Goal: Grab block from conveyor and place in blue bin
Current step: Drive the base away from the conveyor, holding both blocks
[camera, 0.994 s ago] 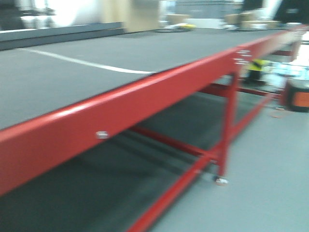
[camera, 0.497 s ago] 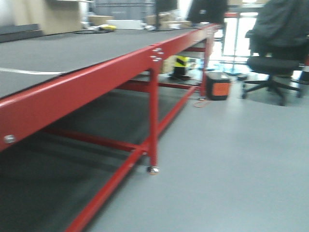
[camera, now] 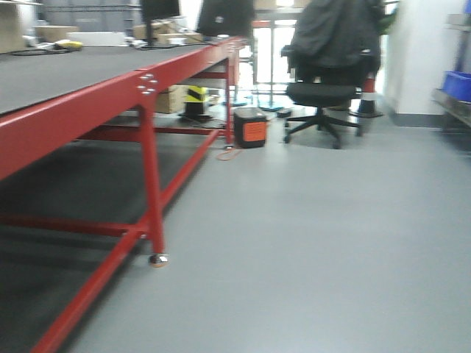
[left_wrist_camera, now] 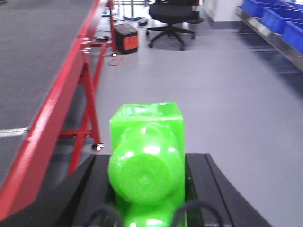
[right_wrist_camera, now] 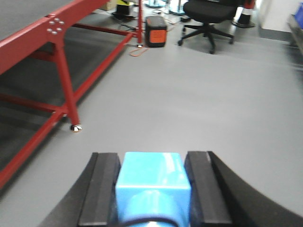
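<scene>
My left gripper [left_wrist_camera: 147, 189] is shut on a bright green block [left_wrist_camera: 147, 156] with a round stud, held between the black fingers [left_wrist_camera: 97, 189] above the floor. My right gripper [right_wrist_camera: 152, 189] is shut on a light blue block [right_wrist_camera: 154, 182], also over the floor. The conveyor [camera: 51, 73], a dark grey belt on a red frame [camera: 81, 110], runs along the left in the front view; it also shows in the left wrist view [left_wrist_camera: 33, 61] and the right wrist view [right_wrist_camera: 28, 14]. Blue bins [left_wrist_camera: 279, 19] stand on a shelf at the far right, and one shows in the front view [camera: 458, 84].
A black office chair [camera: 324, 73] draped with a dark jacket stands ahead. A black and orange box [camera: 250, 129] sits on the floor by the conveyor's red leg [camera: 151, 184]. Boxes and cables lie on the far end of the belt. The grey floor [camera: 309, 235] stretches ahead.
The front view has swung right: the conveyor has slid to the left edge, and the chair, the open floor and a blue bin have come into view.
</scene>
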Controlling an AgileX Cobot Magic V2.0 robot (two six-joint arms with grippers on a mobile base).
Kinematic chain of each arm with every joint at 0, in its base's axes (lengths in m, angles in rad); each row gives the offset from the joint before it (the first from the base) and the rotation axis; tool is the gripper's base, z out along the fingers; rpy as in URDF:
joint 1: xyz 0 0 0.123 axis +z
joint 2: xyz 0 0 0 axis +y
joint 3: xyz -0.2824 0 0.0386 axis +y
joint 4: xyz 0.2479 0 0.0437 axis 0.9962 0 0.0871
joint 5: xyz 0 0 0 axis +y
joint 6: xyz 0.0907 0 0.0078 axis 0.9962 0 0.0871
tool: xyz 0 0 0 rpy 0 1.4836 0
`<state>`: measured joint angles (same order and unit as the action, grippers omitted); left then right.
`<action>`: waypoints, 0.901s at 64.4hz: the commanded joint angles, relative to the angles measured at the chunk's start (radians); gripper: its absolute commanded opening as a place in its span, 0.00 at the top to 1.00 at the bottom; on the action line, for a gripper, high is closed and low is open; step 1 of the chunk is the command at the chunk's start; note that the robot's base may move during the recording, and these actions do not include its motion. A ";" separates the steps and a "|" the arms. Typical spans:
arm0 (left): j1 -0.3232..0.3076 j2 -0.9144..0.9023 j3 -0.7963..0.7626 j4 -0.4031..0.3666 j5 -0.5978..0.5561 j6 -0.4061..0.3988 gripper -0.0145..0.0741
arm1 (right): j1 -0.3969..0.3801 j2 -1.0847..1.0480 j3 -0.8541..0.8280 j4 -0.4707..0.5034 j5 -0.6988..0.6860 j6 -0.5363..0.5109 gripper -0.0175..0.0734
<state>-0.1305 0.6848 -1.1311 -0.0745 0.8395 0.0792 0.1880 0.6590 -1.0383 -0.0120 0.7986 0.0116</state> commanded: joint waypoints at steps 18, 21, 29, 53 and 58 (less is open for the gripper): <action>-0.008 -0.002 -0.008 -0.004 -0.020 -0.006 0.96 | -0.004 -0.006 -0.005 -0.011 -0.022 -0.005 0.99; -0.008 -0.002 -0.008 -0.004 -0.020 -0.006 0.96 | -0.004 -0.006 -0.005 -0.011 -0.022 -0.005 0.99; -0.008 -0.002 -0.008 -0.004 -0.020 -0.006 0.96 | -0.004 -0.006 -0.005 -0.011 -0.022 -0.005 0.99; -0.008 -0.002 -0.008 -0.004 -0.020 -0.006 0.96 | -0.004 -0.006 -0.005 -0.011 -0.022 -0.005 0.99; -0.008 -0.002 -0.008 -0.004 -0.020 -0.006 0.96 | -0.004 -0.006 -0.005 -0.011 -0.022 -0.005 0.99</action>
<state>-0.1305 0.6848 -1.1311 -0.0745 0.8395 0.0792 0.1880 0.6590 -1.0383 -0.0120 0.7986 0.0116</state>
